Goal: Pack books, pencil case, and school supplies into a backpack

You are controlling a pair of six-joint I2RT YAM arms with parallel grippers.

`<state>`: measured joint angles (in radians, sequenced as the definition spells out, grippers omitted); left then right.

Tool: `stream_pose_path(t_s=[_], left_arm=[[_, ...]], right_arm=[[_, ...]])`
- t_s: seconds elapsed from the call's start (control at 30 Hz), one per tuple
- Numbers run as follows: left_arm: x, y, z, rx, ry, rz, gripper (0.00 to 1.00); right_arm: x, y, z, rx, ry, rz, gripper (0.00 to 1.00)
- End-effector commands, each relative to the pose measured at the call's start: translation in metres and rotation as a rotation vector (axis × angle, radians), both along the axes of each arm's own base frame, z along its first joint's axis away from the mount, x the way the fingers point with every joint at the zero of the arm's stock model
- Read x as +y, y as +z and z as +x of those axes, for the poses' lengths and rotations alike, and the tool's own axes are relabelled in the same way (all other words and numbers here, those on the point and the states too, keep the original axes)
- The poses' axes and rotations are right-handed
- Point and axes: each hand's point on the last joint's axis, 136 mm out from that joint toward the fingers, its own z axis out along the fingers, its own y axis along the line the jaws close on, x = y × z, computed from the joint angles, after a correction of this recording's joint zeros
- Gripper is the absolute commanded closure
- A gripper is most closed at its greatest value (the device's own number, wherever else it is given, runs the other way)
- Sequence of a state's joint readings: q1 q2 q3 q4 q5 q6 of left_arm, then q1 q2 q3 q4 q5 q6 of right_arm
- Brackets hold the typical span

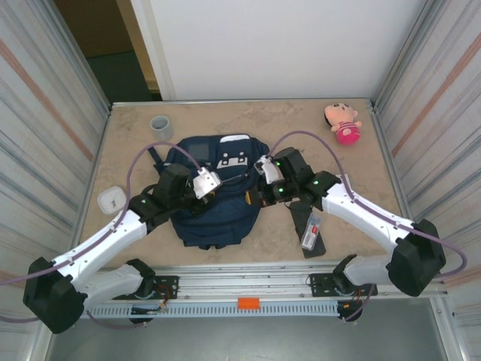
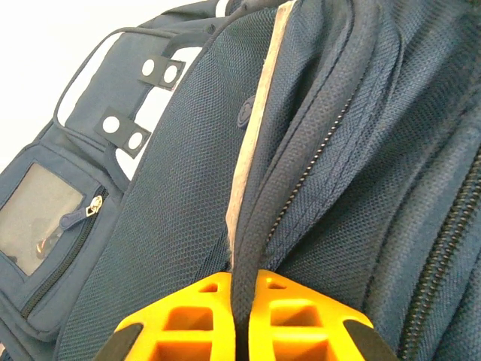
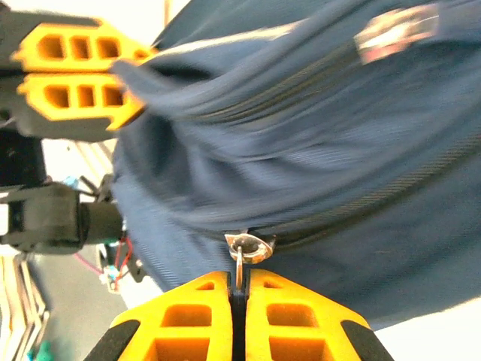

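One backpack (image 2: 173,226) is held: seam (image 2: 259,226) clenched by left pincer (image 2: 239,316), zip pull (image 3: 248,247) by right pincer (image 3: 239,316); one black case (image 1: 299,218) is seen from above.

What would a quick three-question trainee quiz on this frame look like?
1. Multiple choice: the right gripper is shut on
A) a zip pull of the backpack
B) the grey cup
C) the plush toy
2. True or false: the left gripper pinches a fold of backpack fabric.
3. Short answer: what lies on the black pencil case?

Key: 1 A; 2 true; 3 the whitish packet with red markings.
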<state>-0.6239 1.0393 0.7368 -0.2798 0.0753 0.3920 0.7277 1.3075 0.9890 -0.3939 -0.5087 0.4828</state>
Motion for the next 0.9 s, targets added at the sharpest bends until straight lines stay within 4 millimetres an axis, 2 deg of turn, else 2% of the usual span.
stream_pose_path(t_s=[0.0, 0.1, 0.23, 0.37, 0.4, 0.47, 0.5, 0.63, 0.87], left_arm=[[0.003, 0.027, 0.026, -0.065, 0.144, -0.078, 1.00], [-0.003, 0.022, 0.028, -0.054, 0.137, -0.063, 1.00], [-0.006, 0.018, 0.029, -0.047, 0.129, -0.059, 1.00], [-0.008, 0.023, 0.026, -0.047, 0.124, -0.089, 1.00], [-0.009, 0.023, 0.025, -0.043, 0.124, -0.099, 1.00], [-0.010, 0.023, 0.021, -0.038, 0.117, -0.117, 1.00], [-0.010, 0.022, 0.020, -0.035, 0.120, -0.123, 1.00], [-0.010, 0.018, 0.017, -0.013, 0.129, -0.145, 1.00], [-0.023, 0.024, 0.021, -0.004, 0.159, -0.197, 1.00]], right_arm=[[0.029, 0.020, -0.020, 0.006, 0.114, 0.056, 1.00], [0.036, 0.016, -0.027, 0.034, 0.126, 0.051, 1.00], [0.023, 0.003, -0.015, 0.087, 0.029, 0.038, 1.00], [0.003, -0.006, -0.001, 0.102, -0.081, 0.009, 0.88], [0.000, -0.006, 0.002, 0.099, -0.096, 0.007, 0.88], [0.000, -0.002, 0.003, 0.090, -0.099, 0.016, 0.97], [0.002, 0.001, 0.003, 0.085, -0.098, 0.028, 1.00], [0.013, 0.007, 0.000, 0.073, -0.080, 0.058, 1.00], [0.057, 0.026, -0.019, 0.044, 0.013, 0.115, 1.00]])
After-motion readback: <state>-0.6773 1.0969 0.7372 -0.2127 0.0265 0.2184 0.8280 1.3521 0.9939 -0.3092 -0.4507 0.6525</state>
